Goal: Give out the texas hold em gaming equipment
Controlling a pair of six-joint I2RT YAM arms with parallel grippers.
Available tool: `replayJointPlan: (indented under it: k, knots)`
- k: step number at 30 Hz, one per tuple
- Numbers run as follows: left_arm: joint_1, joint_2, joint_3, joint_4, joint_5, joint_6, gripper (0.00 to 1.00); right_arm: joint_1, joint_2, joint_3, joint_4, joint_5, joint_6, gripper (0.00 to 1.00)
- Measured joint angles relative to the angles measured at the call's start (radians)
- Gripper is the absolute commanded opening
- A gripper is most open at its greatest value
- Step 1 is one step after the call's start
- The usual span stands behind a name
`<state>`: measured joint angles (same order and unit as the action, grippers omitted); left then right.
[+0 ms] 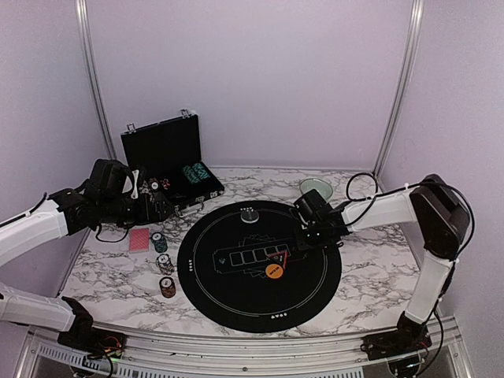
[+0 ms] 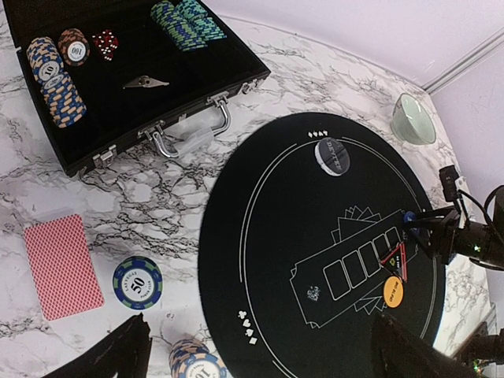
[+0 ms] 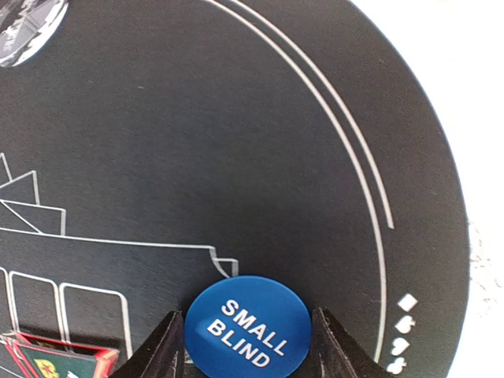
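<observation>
Right wrist view. The right gripper (image 3: 246, 313), at the bottom centre, has its two dark fingers (image 3: 157, 354) pressed against opposite edges of a blue button disc (image 3: 248, 331) lettered "SMALL BLIND". The disc lies over the round black mat (image 3: 197, 142). A red-edged triangular marker lies at lower left, a pale disc (image 3: 27, 27) at upper left, and white suit marks (image 3: 400, 335) at lower right.

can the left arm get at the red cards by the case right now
Probably yes: the left gripper hangs open over that side, and the cards lie flat with nothing on them; the nearest chip stack sits apart from them.
</observation>
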<state>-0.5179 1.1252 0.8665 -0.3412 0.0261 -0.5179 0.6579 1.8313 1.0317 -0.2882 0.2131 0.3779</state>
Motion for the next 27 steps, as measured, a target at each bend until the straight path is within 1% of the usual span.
replayJointPlan:
  k: [7, 14, 18, 24, 27]
  knots:
    - [0.000, 0.000, 0.000, 0.000, 0.001, -0.006, 0.99, -0.024, -0.034, -0.042, 0.003, 0.005, 0.010, 0.55]
    - [0.000, 0.006, 0.000, 0.001, 0.009, -0.014, 0.99, -0.034, -0.043, -0.047, 0.000, 0.004, 0.010, 0.67]
    - [0.000, 0.008, 0.000, 0.002, 0.011, -0.015, 0.99, -0.036, -0.046, -0.045, -0.012, 0.005, 0.010, 0.71]
    - [0.000, 0.008, 0.000, 0.003, 0.014, -0.016, 0.99, -0.021, -0.046, -0.008, -0.097, 0.019, 0.008, 0.71]
    - [0.000, 0.009, 0.000, 0.007, 0.018, -0.016, 0.99, 0.006, -0.047, 0.019, -0.159, 0.036, 0.007, 0.71]
